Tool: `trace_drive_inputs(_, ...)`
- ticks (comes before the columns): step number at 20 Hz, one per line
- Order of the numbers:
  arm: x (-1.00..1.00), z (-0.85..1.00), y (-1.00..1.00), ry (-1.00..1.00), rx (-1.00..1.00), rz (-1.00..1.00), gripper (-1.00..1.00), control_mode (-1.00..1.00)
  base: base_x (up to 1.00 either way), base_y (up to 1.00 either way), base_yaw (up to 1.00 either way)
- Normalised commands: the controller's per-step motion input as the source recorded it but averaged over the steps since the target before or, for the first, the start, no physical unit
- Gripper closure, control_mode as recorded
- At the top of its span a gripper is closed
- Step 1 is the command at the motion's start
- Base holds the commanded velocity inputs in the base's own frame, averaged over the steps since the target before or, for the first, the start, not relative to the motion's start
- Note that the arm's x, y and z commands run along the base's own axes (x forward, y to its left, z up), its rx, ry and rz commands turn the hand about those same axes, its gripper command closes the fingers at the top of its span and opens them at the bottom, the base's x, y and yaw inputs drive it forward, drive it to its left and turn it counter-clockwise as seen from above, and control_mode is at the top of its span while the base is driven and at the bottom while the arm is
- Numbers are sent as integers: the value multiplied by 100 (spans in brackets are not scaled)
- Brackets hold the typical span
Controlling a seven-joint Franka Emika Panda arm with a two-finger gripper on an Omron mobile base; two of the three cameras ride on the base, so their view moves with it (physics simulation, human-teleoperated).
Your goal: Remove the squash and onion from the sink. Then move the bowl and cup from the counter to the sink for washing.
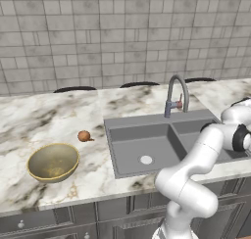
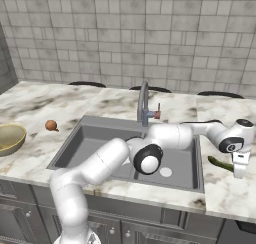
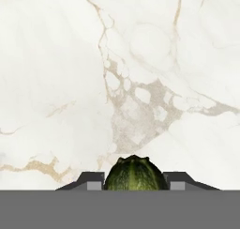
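Hand view puts the squash [image 3: 135, 173] right between the two dark fingertips [image 3: 89, 180], the gripper [image 3: 135, 182] pinching it over the marble counter [image 3: 70, 82]. Over in the right base view, the squash [image 2: 220, 163] sits just right of the sink [image 2: 90, 138]. On the left side, the onion [image 1: 84, 135] rests near the bowl [image 1: 53, 161].
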Motion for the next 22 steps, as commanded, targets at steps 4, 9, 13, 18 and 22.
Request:
trace_drive_inputs(4,1,-26,-17,0,0,-8,100,-100,0,0,0)
trace_drive_inputs(9,2,-26,-17,2,0,-8,-100,-100,0,0,0)
trace_drive_inputs(13,0,-15,-21,2,0,-4,-100,-100,0,0,0)
trace_drive_inputs(18,0,-8,-18,1,0,-4,-100,-100,0,0,0)
trace_drive_inputs(22,-1,-1,-13,0,1,-5,-100,-100,0,0,0)
